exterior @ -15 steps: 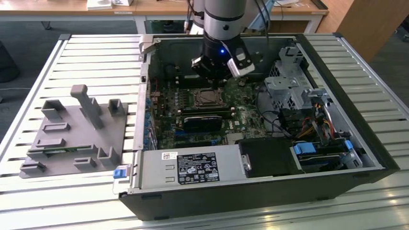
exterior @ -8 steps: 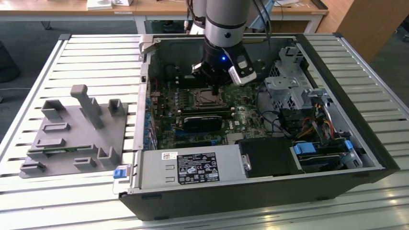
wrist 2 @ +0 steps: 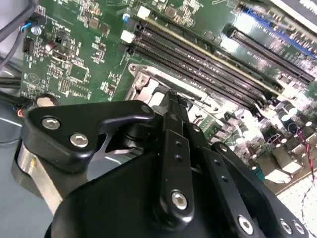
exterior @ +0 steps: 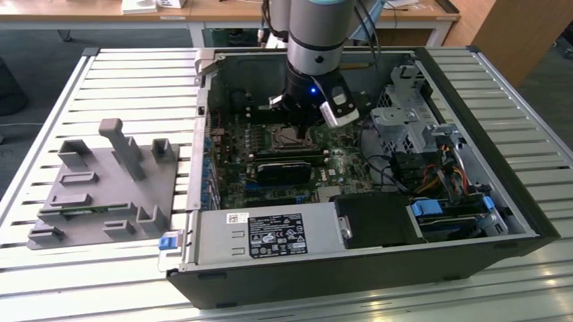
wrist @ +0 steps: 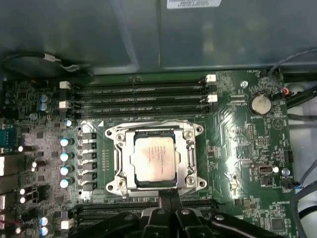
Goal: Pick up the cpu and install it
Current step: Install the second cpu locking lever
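The cpu, a square chip with a silver-grey metal top, lies flat inside the metal-framed socket on the green motherboard, as the first wrist view shows. My gripper hovers above the socket's edge with its black fingers pressed together and nothing between them. In the second wrist view the gripper tapers to a point over the socket. In the exterior view the arm reaches down into the open computer case, and the gripper hangs just above the socket.
Memory slots run beside the socket. The case holds a power supply, a drive cage and cables. A grey fixture with blocks stands on the slatted table at the exterior view's left.
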Motion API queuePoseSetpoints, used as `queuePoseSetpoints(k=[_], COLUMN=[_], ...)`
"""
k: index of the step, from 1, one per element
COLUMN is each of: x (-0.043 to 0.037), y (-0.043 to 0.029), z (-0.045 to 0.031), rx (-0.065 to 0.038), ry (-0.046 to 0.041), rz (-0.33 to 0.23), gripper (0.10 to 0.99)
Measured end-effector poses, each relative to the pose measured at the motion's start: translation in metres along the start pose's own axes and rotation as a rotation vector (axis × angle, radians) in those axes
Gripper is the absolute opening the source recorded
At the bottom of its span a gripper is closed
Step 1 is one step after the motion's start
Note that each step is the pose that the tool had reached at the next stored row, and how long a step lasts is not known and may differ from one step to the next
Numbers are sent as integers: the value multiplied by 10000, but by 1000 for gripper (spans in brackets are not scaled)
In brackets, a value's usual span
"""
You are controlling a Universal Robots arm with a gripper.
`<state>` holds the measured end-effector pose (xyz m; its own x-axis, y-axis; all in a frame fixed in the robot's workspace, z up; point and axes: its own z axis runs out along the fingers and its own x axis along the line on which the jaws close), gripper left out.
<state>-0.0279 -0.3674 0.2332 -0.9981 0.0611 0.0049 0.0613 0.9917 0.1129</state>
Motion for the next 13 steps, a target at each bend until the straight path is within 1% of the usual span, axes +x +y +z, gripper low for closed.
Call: queuePoseSetpoints(k=[2, 3, 5, 6, 7, 11, 13], x=[11, 32, 99, 205, 222, 240, 242], y=[-18, -25, -35, -50, -56, -65, -83], z=[3, 4, 7, 31, 66, 135, 139], rx=[-10, -14, -18, -21, -19, -21, -58], ry=[1, 1, 1, 1, 2, 2, 5], rz=[-1, -3, -4, -4, -4, -4, -6], gripper=[106, 106, 106, 106, 106, 106, 106])
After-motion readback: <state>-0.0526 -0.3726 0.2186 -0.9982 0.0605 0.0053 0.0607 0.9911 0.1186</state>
